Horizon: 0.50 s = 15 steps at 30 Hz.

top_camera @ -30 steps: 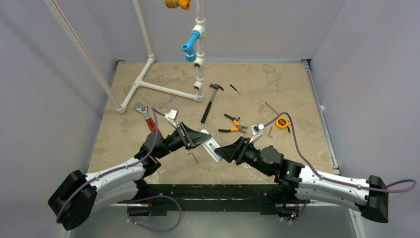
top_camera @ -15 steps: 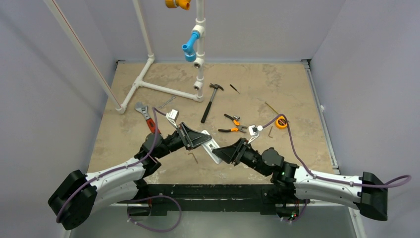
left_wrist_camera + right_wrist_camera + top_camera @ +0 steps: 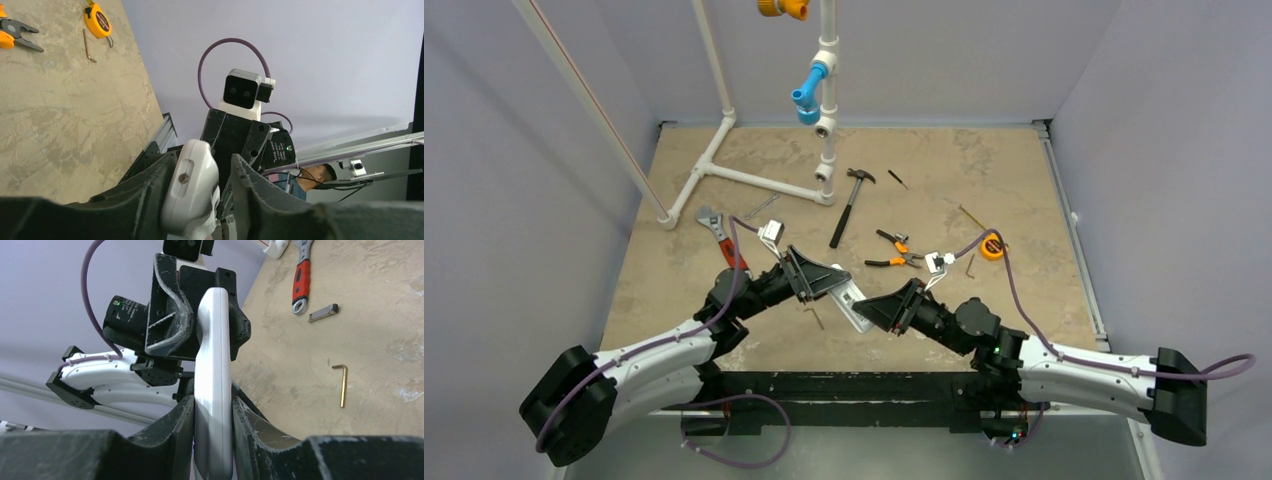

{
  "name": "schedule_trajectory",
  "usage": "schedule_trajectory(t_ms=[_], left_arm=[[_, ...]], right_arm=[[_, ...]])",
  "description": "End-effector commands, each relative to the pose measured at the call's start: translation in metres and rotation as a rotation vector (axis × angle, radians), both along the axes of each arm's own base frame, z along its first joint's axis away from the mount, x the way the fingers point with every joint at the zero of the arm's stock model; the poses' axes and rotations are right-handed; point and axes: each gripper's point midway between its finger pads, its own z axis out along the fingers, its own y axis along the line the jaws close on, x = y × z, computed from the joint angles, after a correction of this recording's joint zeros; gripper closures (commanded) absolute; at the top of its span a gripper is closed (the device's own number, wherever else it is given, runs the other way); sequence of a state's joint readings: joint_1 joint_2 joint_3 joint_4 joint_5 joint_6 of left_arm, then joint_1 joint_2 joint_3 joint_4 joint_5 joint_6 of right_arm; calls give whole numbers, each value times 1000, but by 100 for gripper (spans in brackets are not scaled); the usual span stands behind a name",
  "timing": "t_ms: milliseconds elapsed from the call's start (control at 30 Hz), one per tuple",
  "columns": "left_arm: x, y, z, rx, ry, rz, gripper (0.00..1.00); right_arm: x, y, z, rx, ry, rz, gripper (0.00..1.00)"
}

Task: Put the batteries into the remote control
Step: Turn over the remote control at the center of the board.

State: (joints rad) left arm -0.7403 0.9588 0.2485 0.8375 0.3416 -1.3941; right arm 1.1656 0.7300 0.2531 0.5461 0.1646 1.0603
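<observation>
Remote control (image 3: 852, 302): was gripped at the near end, off the table (image 3: 984, 180), just ahead of the two arm bases at centre. Ran on a slant in the top view, far end to the left, near end to the right. Showed edge-on to the right wrist camera, long axis straight up the picture.

From the left: took in a red-handled wrench (image 3: 716, 235) lying flat, well apart. Found the left gripper (image 3: 832, 283) opening around the far end. Caught a brass hex key (image 3: 817, 318) on the table, just beside the clamped handset. Found the right gripper (image 3: 871, 310) squeezed on the near end, pads touching each face. Farther back and to the right, recorded a hammer (image 3: 849, 205), orange-handled pliers (image 3: 894, 262) and an orange tape measure (image 3: 994, 246), all well apart.
</observation>
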Motion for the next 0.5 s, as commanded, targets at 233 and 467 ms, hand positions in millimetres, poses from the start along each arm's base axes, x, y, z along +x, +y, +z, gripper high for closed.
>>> schedule_trajectory(t_ms=[233, 467], left_arm=[[0, 5, 20, 63, -60, 24, 15], [7, 30, -18, 338, 7, 145, 0]], right_arm=[[1, -9, 23, -15, -97, -19, 100], [32, -50, -10, -351, -83, -242, 100]])
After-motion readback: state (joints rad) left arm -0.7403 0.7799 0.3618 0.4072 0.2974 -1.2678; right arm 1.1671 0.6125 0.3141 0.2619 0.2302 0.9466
